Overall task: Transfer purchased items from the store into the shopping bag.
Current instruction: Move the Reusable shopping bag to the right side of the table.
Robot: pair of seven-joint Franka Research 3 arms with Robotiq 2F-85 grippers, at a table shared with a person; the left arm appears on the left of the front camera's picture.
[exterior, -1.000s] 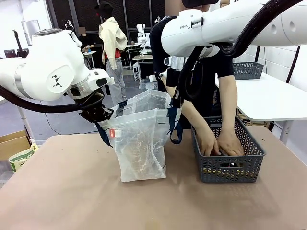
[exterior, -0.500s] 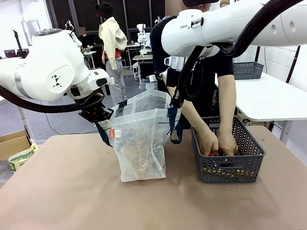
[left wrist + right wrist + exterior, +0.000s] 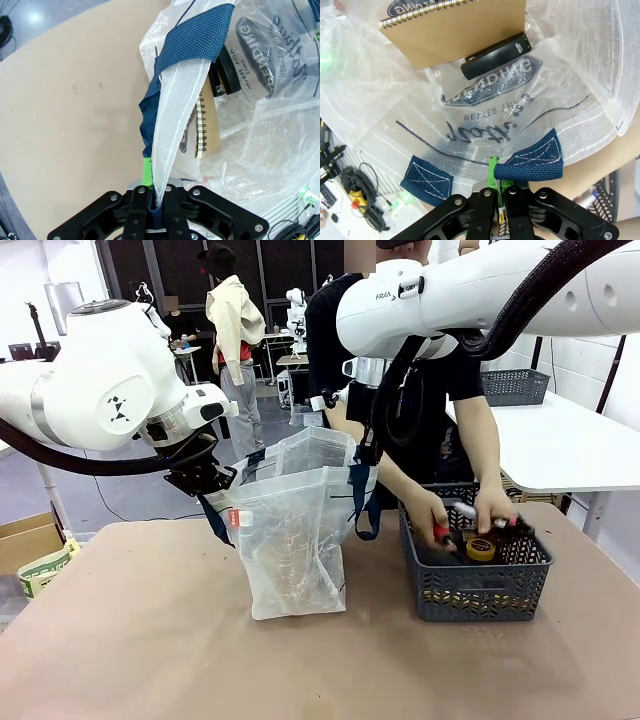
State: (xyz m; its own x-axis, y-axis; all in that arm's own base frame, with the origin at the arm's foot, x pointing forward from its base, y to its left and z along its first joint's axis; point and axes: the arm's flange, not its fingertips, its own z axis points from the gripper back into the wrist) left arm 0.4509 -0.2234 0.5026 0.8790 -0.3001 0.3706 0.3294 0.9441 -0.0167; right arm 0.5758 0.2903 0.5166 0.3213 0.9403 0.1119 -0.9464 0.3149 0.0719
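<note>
While the shopping bag (image 3: 295, 540) stands open near the middle of the table (image 3: 130, 640), both grippers hold it up by its navy handles. The left gripper (image 3: 157, 192) is clenched on the left strap (image 3: 192, 45), and a fold of the bag's translucent wall is pinched in together with it. The right gripper (image 3: 499, 187) is clamped on the right strap (image 3: 535, 162), at the side of the bag toward the basket. Inside the bag lie a spiral notebook (image 3: 460, 30) with a brown cover and a black oblong item (image 3: 495, 56) that touches it. The dark grey slotted basket (image 3: 480, 590) stands just beside the bag, toward the right edge of the table, and does not touch it. The person at the far edge has both hands at the rim of the basket. The hand nearer the bag (image 3: 430, 518) grips an item with a red part (image 3: 441, 533). A yellow roll (image 3: 481, 548) sits just under the other hand (image 3: 495, 508).
</note>
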